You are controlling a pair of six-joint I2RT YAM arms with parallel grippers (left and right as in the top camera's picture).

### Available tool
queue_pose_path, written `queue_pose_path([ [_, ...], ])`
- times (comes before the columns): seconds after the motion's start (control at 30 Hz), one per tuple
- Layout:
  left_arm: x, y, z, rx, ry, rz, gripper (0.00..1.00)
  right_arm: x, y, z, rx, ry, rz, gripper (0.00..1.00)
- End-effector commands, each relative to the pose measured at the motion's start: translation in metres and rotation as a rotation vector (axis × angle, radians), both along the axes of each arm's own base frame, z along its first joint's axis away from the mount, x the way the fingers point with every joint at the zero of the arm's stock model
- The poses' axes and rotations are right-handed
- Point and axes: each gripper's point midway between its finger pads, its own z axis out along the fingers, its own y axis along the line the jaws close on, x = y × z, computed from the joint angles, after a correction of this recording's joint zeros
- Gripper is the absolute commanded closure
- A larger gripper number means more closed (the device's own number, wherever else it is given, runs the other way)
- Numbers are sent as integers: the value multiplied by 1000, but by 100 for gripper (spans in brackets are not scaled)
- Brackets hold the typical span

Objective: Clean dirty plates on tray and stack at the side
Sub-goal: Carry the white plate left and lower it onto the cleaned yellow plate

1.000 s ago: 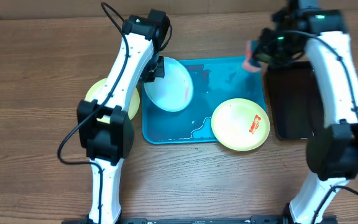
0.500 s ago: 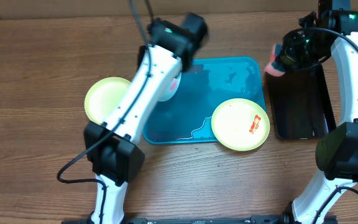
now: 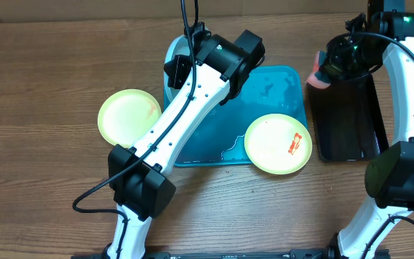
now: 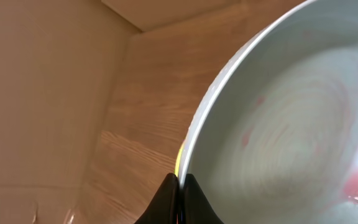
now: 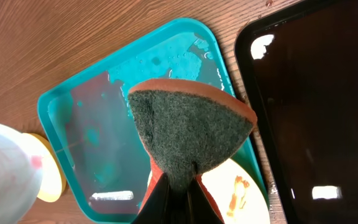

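My left gripper (image 3: 180, 68) is shut on the rim of the light blue-white plate (image 3: 171, 52) and holds it tilted on edge above the far left corner of the turquoise tray (image 3: 268, 90). In the left wrist view the fingers (image 4: 169, 198) pinch the rim of this plate (image 4: 291, 124), which has faint pink smears. A yellow plate (image 3: 277, 142) with a red smear lies on the tray's front right corner. Another yellow plate (image 3: 128, 116) lies on the table left of the tray. My right gripper (image 5: 179, 186) is shut on a sponge (image 5: 191, 121), held over the tray's right edge.
A black tray (image 3: 347, 115) lies right of the turquoise tray. Water films the turquoise tray's floor (image 5: 98, 124). A cardboard wall stands behind the table in the left wrist view (image 4: 42, 74).
My left arm has lifted the blue-white plate off the tray's left side and swung it up and back, tilted on edge. My right arm moved right with the sponge, then held still.
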Motion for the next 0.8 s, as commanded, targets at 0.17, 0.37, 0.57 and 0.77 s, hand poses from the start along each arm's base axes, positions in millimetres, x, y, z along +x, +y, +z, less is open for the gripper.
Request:
queue_pose_path([
  [0.17,1,7,29,18,-143,31,96,0,0,12,-12,-33,7,96],
  [0.37,-2,2,15,-68,-97,43,96,-1,0,11,-12,-28,7,96],
  [0.57,-18,23,-26,-295,103,175,96,-2,0,10,-11,-20,8,96],
  [0.77,-18,44,-34,-348,196,197,96,-3,0,10,-12,-19,11,96],
])
